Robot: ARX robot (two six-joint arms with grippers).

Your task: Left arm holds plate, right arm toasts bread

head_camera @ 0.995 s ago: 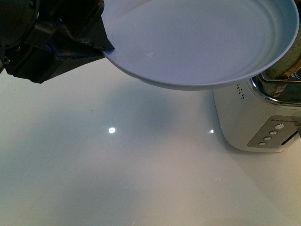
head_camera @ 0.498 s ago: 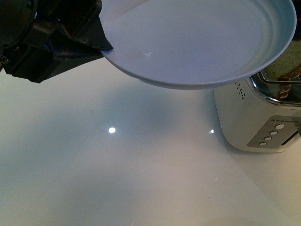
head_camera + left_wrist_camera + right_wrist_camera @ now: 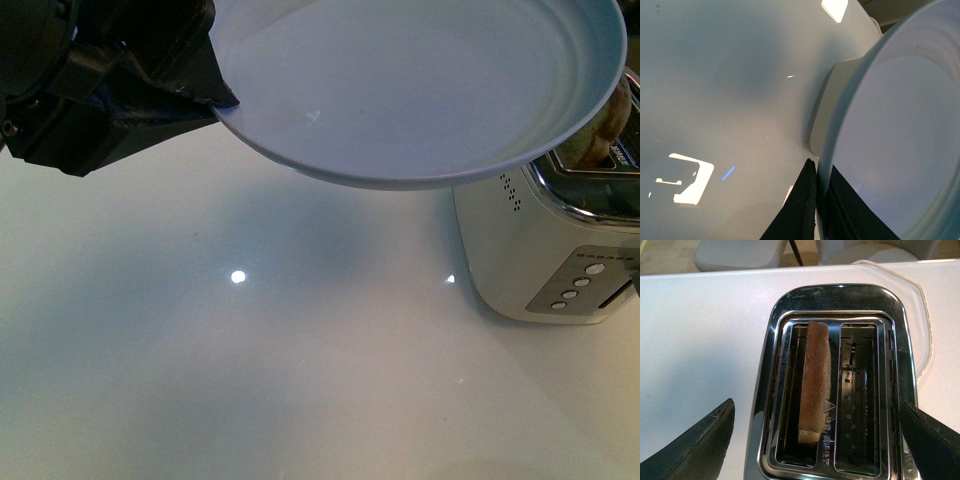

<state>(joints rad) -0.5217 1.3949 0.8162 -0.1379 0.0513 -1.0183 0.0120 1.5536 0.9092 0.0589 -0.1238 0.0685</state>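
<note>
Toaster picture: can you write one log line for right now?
left claw: shut on plate rim, plate raised, empty | right claw: open over toaster | bread: in one slot, other slot empty

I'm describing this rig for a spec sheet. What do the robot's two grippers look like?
The left gripper is matte black, with a bulky, angular housing and thin wedge-shaped fingertips. The right gripper shows only two dark, tapering fingers with finely ribbed surfaces. No clear cables or markings show.
</note>
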